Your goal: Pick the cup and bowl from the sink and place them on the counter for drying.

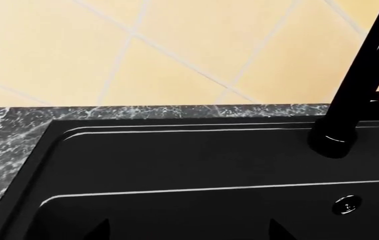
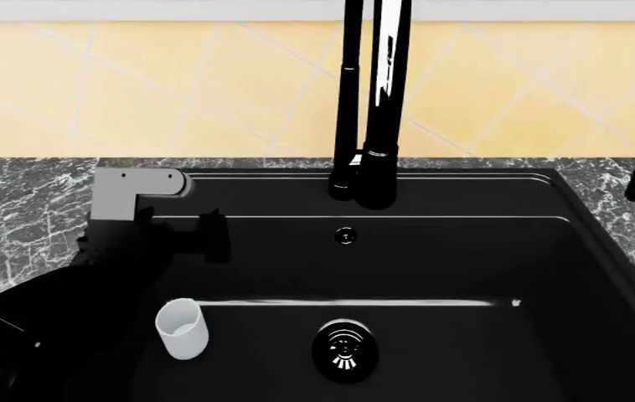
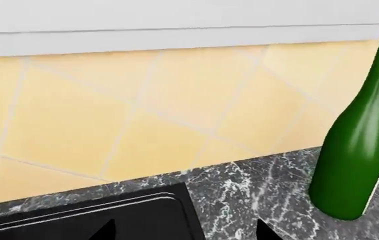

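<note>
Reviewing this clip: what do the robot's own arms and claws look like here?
The left arm shows in the head view: bulky matte black segments, a light grey angular bracket near the wrist, and a black left claw; part of the black right claw shows at the right edge. No cables or markings are visible. The wrist views show only dark fingertip wedges.

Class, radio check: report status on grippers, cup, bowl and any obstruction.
Left gripper over sink, empty, jaw state unclear. Right gripper partly in view. Cup upright in the basin beside drain; bowl unseen. Faucet stands behind, clear of the cup.
</note>
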Controlling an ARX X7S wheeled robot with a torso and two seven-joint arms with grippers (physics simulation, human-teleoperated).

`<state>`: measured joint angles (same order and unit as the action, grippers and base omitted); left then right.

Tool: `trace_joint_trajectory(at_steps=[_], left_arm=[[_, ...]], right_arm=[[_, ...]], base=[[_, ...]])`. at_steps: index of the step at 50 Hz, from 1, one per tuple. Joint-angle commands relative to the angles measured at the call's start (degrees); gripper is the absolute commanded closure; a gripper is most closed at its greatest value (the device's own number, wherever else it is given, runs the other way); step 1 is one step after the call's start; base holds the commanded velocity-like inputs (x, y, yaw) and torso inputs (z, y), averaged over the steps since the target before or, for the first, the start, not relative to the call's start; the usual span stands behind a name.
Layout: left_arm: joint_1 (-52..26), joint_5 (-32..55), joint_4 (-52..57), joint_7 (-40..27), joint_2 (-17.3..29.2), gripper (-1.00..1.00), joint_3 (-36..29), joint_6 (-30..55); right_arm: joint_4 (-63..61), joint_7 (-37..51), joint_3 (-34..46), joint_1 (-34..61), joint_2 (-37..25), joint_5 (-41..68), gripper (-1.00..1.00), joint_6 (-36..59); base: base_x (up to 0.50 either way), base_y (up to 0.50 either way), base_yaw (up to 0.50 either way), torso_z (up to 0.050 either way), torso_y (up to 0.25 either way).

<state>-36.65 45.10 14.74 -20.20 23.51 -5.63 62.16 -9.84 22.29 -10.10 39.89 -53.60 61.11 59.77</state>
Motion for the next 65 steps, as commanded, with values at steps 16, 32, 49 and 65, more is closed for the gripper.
trace_joint_trajectory(at_steps=[16,32,49,65], left_arm=[[-0.79,-0.01,-0.29,0.02,0.21,-1.00,-1.29,-0.20],[-0.87,2.35,0.48,-1.85,-0.49,-1.00,-2.55,4.77],[-0.62,-4.57,-1.00,-12.90,-4.13,-1.00,-8.80,6.76],[1.67,-6.60,-17.04,-14.27,-10.00,-1.00,-4.81,-0.78]], right_arm=[[-11.30,-11.76,16.35,7.03,0.15,1.81,-1.00,1.79],[-9.53,-3.39,16.52,9.47,7.38,5.89,-1.00,4.31],[-7.09,-3.52,18.79,8.72,10.13,1.23,-1.00,0.34],[-8.01,-0.78,16.63,9.66,9.46,5.05,-1.00,2.79]], base=[[0.00,0.00,0.00,0.000,0.000],[0.00,0.00,0.00,0.000,0.000],[0.00,0.00,0.00,0.000,0.000],[0.00,0.00,0.00,0.000,0.000]])
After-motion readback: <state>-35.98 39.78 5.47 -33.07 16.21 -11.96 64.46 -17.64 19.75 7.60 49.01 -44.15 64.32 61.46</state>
